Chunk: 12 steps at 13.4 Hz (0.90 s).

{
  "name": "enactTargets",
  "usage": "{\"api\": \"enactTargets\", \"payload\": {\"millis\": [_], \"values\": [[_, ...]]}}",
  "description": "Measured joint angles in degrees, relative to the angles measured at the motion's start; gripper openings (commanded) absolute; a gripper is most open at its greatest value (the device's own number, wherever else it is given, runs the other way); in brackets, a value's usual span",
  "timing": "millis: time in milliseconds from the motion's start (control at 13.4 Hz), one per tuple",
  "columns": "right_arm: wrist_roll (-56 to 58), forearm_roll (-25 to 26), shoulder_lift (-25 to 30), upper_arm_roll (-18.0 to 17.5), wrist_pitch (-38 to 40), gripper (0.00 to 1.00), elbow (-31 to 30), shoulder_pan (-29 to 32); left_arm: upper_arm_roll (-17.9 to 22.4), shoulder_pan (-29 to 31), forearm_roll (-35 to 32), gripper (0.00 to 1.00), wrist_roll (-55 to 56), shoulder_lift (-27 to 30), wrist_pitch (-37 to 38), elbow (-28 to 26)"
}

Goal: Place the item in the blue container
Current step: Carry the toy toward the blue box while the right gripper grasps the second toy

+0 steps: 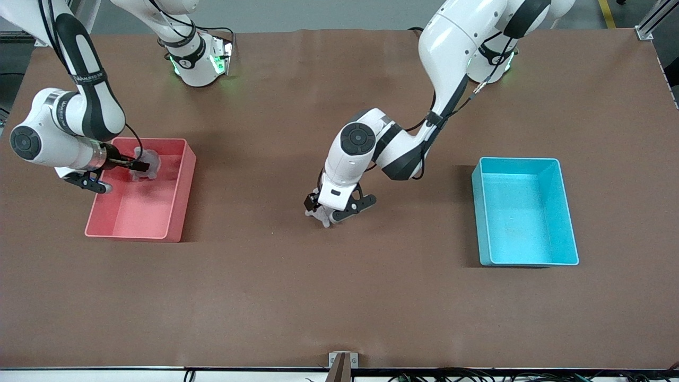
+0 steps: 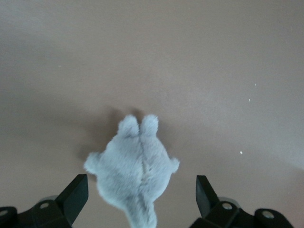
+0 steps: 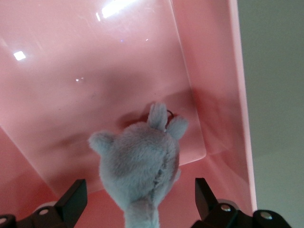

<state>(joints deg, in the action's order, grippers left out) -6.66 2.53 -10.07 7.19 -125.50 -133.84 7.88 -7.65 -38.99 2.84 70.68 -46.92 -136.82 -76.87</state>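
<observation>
A small grey plush toy (image 1: 320, 216) lies on the brown table near its middle. My left gripper (image 1: 328, 211) is right over it, open. In the left wrist view the plush toy (image 2: 135, 168) sits between the two black fingers (image 2: 76, 192) with a gap on each side. The blue container (image 1: 480, 212) stands empty toward the left arm's end of the table, well apart from the toy. My right gripper (image 1: 124, 172) is open over a pink bin (image 1: 177, 207), with a second grey plush toy (image 1: 147, 163) between its spread fingers (image 3: 73, 197).
The pink bin (image 3: 95, 71) stands toward the right arm's end of the table. The second plush toy (image 3: 140, 166) is near one inner corner of it. A small bracket (image 1: 343, 361) sits at the table edge nearest the front camera.
</observation>
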Motion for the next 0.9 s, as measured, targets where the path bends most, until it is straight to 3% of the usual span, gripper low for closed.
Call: {"api": "enactTargets", "payload": {"millis": [597, 747, 896], "values": [[0.2, -0.6, -4.9, -1.0, -0.5, 0.97, -0.2, 0.1, 0.0, -1.7, 0.0, 1.00, 0.4, -3.9, -2.7, 0.4], [0.2, -0.7, -5.3, -1.0, -0.6, 0.83, -0.2, 0.1, 0.1, -2.2, 0.0, 1.00, 0.4, -4.7, -2.7, 0.4], [0.2, -0.7, -5.3, -1.0, -0.6, 0.59, -0.2, 0.1, 0.1, -2.2, 0.0, 0.95, 0.4, -5.6, -2.7, 0.4]]}}
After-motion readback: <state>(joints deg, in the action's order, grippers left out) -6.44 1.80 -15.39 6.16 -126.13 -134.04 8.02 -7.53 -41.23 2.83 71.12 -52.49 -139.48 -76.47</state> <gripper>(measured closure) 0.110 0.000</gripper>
